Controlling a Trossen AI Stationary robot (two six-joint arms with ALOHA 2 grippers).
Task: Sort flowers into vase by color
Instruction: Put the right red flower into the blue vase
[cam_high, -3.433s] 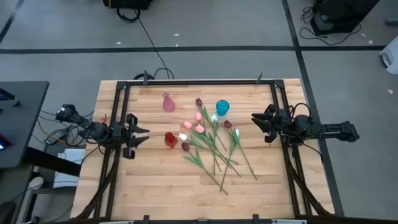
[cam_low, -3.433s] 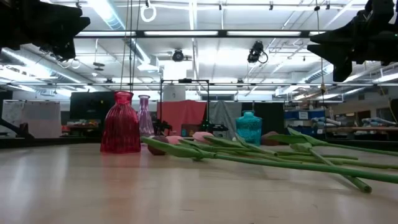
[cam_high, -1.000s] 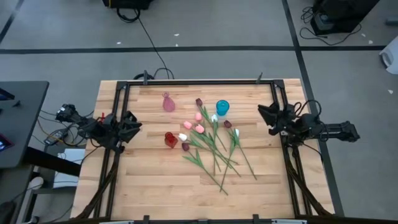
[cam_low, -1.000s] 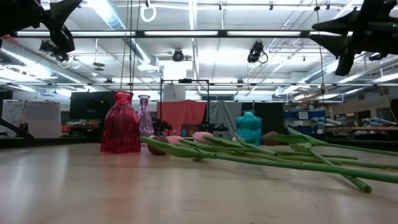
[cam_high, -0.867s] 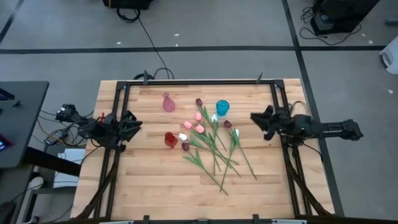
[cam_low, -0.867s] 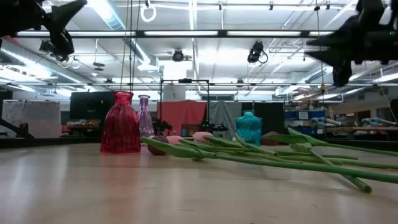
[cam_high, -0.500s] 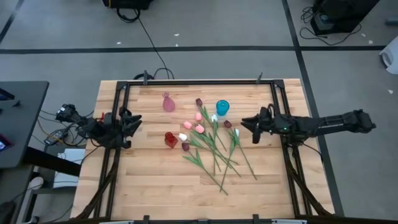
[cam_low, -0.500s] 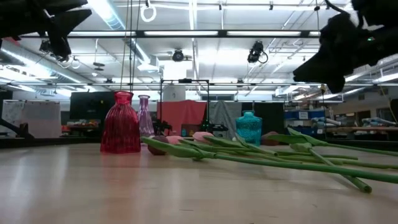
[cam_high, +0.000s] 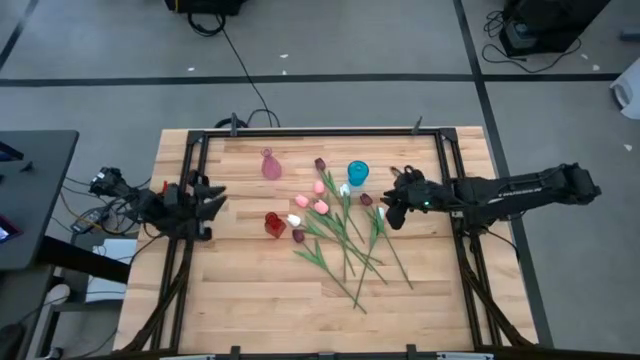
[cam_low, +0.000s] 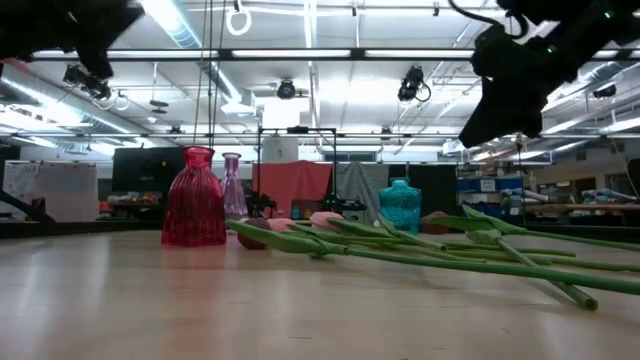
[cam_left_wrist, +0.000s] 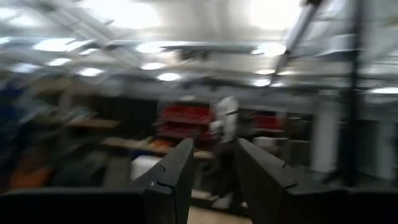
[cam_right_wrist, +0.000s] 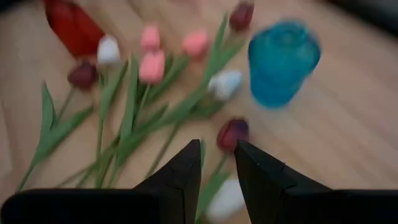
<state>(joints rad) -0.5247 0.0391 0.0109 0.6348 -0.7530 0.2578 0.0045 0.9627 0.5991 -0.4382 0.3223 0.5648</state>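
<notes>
Looking down, we see the flowers (cam_high: 345, 230) lying loose mid-worktop (cam_high: 250, 310), thin green stems crossing so single blooms are hard to separate. Right hand (cam_high: 388, 210) hovers just beside a maroon head, fingers (cam_right_wrist: 180, 177) narrowly parted, holding nothing. Left hand (cam_high: 210, 203) moves above the worktop's left edge w/ a narrow gap, empty. Glassy ribbed vases: red vase (cam_low: 195, 197), pink vase (cam_high: 270, 165), teal vase (cam_high: 357, 172). Low view cuts off both arms.

Two black jointed arms (cam_high: 520, 190)
</notes>
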